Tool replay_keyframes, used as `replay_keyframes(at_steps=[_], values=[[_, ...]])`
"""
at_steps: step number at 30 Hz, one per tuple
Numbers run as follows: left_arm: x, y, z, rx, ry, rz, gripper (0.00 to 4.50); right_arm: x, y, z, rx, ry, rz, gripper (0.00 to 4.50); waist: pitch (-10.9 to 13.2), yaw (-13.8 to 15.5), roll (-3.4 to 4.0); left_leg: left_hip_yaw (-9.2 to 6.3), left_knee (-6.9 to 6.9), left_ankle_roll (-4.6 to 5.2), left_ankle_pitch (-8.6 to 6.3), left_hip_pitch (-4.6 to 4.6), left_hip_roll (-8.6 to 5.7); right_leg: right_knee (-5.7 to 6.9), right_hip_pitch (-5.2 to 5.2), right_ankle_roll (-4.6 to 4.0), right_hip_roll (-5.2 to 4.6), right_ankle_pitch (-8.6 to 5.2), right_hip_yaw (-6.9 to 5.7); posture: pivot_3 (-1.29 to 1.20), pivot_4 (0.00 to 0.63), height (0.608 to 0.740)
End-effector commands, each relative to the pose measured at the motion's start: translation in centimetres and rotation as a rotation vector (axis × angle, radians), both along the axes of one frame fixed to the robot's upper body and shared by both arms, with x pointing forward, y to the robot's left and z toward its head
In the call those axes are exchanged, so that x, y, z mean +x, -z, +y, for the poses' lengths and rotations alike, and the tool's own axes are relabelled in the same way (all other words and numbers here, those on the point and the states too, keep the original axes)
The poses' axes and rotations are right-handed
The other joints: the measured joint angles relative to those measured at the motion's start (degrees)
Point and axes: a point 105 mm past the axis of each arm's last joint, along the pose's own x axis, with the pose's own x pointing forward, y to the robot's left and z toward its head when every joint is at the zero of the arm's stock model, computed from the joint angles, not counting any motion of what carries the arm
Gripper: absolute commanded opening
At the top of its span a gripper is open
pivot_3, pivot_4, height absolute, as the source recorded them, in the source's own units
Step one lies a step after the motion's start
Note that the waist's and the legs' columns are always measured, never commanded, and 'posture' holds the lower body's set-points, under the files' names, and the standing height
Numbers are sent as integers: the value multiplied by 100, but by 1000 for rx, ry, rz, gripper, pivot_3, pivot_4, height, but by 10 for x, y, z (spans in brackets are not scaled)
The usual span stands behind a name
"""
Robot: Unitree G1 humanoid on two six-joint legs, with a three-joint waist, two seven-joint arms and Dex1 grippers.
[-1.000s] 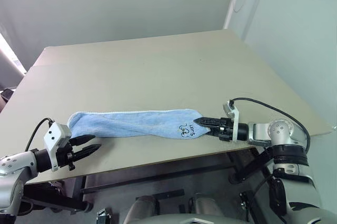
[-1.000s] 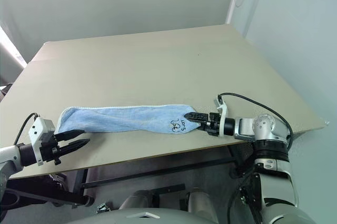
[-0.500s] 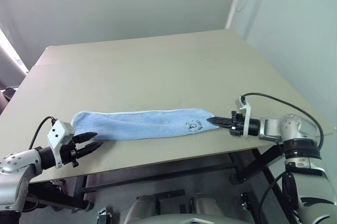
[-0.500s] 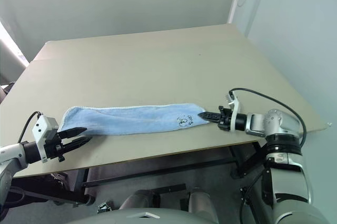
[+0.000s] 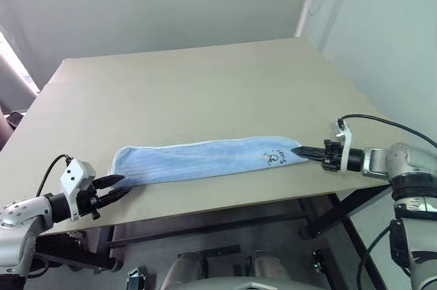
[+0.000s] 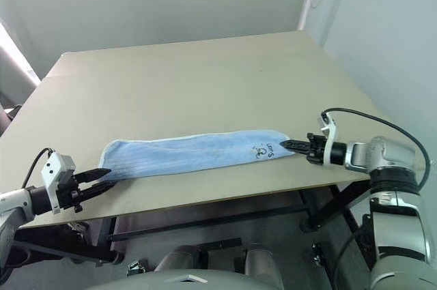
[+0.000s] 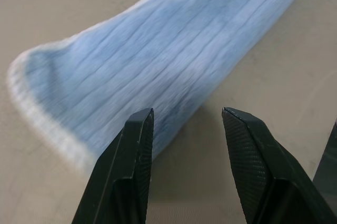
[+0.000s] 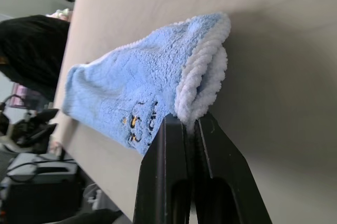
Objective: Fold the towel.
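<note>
Light blue terry-cloth towel [image 5: 205, 160] with whitish edging, bunched into long strip on beige desk [image 5: 205, 92]; dark print near right end. Right claw [image 5: 298, 150] pinching that end; left claw [image 5: 117, 187] spread, empty.

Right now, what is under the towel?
The towel lies flat on the beige table, near its front edge. Nothing bulges beneath it, but the surface it covers is hidden.

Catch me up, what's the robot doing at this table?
It's working on a light blue towel lying in a long strip near the front edge of the table. The right gripper is shut on the end with the small print. The left gripper sits open at the other end, not gripping. No cross fold yet.
</note>
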Motion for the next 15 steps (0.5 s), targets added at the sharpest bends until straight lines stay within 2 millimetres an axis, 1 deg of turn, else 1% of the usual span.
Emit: replay_keyframes(at_steps=[1, 4, 6, 8, 10, 15], values=[[4, -15, 6, 22, -7, -52, 2180, -4, -17, -11, -8, -40, -60, 42, 1, -5, 2, 0, 1, -4, -2, 0, 0, 0, 0, 4, 0, -2, 0, 0, 0, 740], [1, -14, 5, 18, 2, -34, 2180, -10, -14, -15, -58, -73, -50, 42, 1, -7, 2, 1, -1, 0, -1, 0, 1, 0, 0, 8, 0, -5, 0, 0, 0, 740], [1, -13, 6, 18, -3, -31, 2180, -6, -24, -14, -61, -80, -112, 42, 2, -17, 3, 1, -1, 1, 0, 0, 1, 0, -1, 6, 0, -4, 0, 0, 0, 740], [2, -13, 6, 19, -8, -31, 2180, -4, -39, -3, -54, -129, -176, 42, 7, -23, 11, 4, 0, -6, -4, 0, 1, 1, -2, 7, -1, -4, 2, 0, 0, 740], [2, -13, 5, 17, -8, -32, 2180, -4, -53, 13, -31, -194, -223, 42, 10, -23, 16, 6, 0, -8, -5, 1, 2, 2, -3, 15, -2, -9, 2, 0, 0, 740], [0, -9, 4, 22, -10, -15, 2180, -2, -81, 46, 28, -283, -316, 42, 10, -14, 15, 5, -2, -9, -6, 0, 5, 2, -7, 15, -1, -9, 2, 0, 0, 740]])
